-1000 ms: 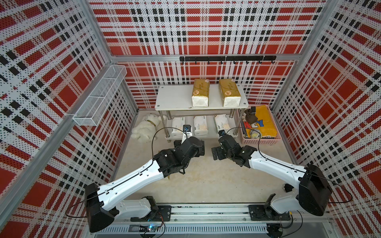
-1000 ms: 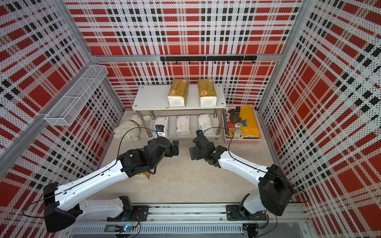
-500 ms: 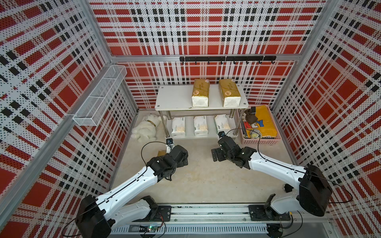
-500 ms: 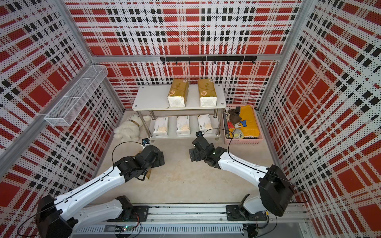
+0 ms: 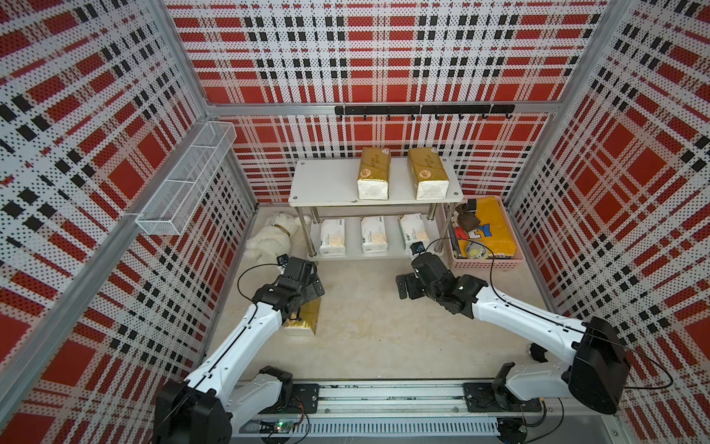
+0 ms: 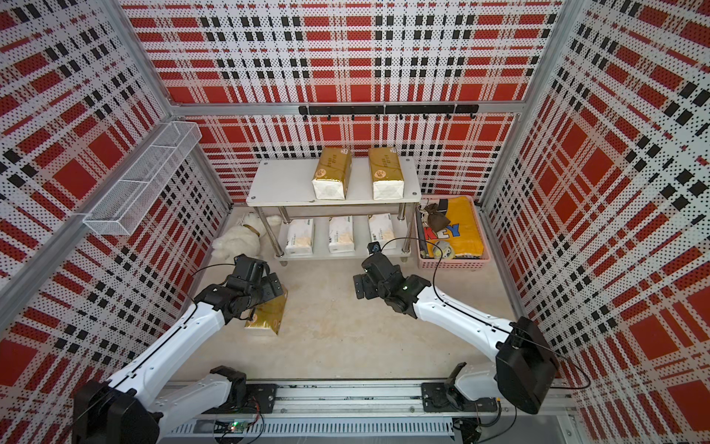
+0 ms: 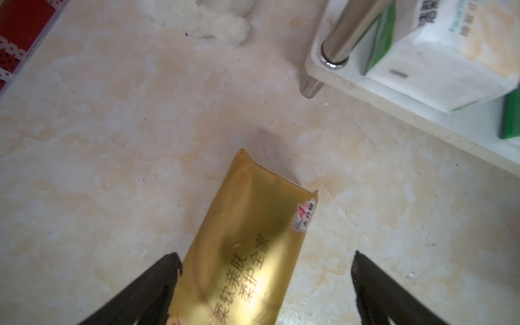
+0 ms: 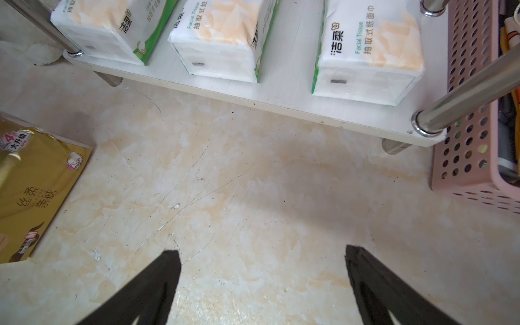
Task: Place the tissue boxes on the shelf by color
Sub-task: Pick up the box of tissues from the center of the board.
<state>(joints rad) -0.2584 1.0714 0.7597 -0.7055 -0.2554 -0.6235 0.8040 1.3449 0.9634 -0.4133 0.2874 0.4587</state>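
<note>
one gold pack on the floor, five on the rack, both claws spread wide

the low two-tier rack with white boards and chrome legs (image 5: 326,184) stands against the back wall. two shiny gold tissue packs with white ends lie side by side and apart on its top board: the middle gold pack (image 5: 374,173) and the end gold pack (image 5: 427,173) nearer the crate. three white tissue packs with peach print sit in a row on the lower board, each apart from the next: the first white pack (image 8: 104,25), the centre white pack (image 8: 225,36) and the last white pack (image 8: 371,56).

the third gold pack (image 6: 269,315) lies flat on the beige marbled floor (image 5: 376,326), in front of the rack's corner on the plush toy's side and apart from the rack.

the left gripper (image 7: 266,254) hangs over this pack with its jaws spread wide. in the left wrist view the pack runs up between the two black fingers, close against one finger (image 7: 157,281) and clear of its mate. whether that finger touches the wrapper cannot be told, and nothing is clamped.

the right gripper (image 8: 261,250) hovers over bare floor in front of the rack, jaws just as wide, holding nothing.

a white plush toy (image 5: 272,240) lies just beside the rack by the side wall. a pink perforated plastic crate (image 5: 484,263) stands just beside the rack's other end. a white wire mesh basket (image 5: 184,180) hangs on the side wall.
</note>
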